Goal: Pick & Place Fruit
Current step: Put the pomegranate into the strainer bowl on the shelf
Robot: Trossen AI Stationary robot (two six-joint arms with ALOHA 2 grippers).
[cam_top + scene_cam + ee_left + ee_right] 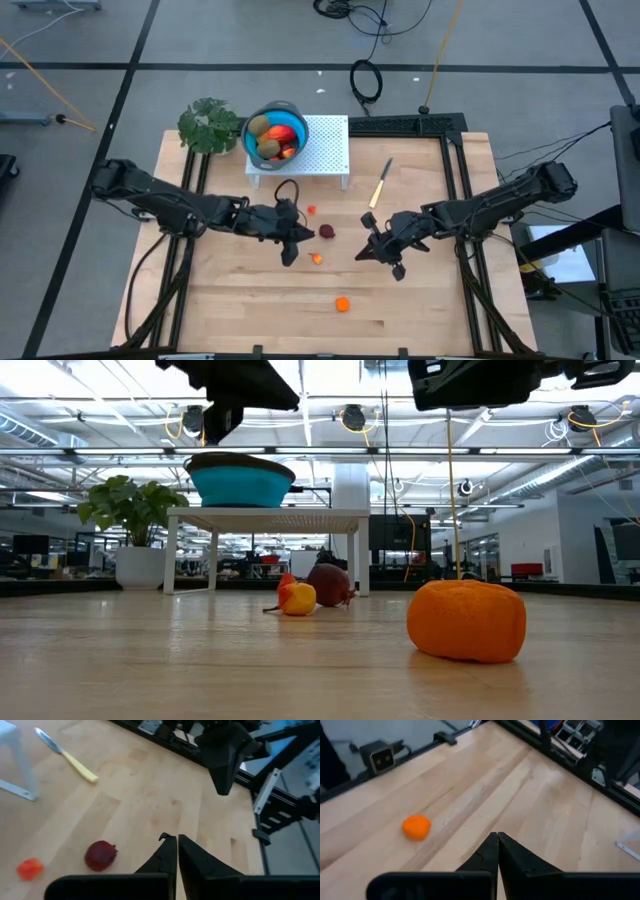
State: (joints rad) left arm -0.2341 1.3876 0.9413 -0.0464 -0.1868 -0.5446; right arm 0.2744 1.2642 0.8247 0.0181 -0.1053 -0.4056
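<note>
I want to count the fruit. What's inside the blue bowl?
The blue bowl on the white stand holds a pile of fruit: olive-brown ovals, a red piece and something orange. Whatever lies underneath that pile is covered, so an exact count isn't possible.

Both arms were stretched inward mid-scene; the left pincer (291, 245) and right pincer (378, 252) were held closed, empty.

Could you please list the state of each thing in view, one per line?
Left gripper: shut, empty, above the table.
Right gripper: shut, empty.
Blue bowl: on the white stand, full of fruit.
Orange ball: loose on the table.
Dark red ball: loose.
Knife: lying flat.
</note>
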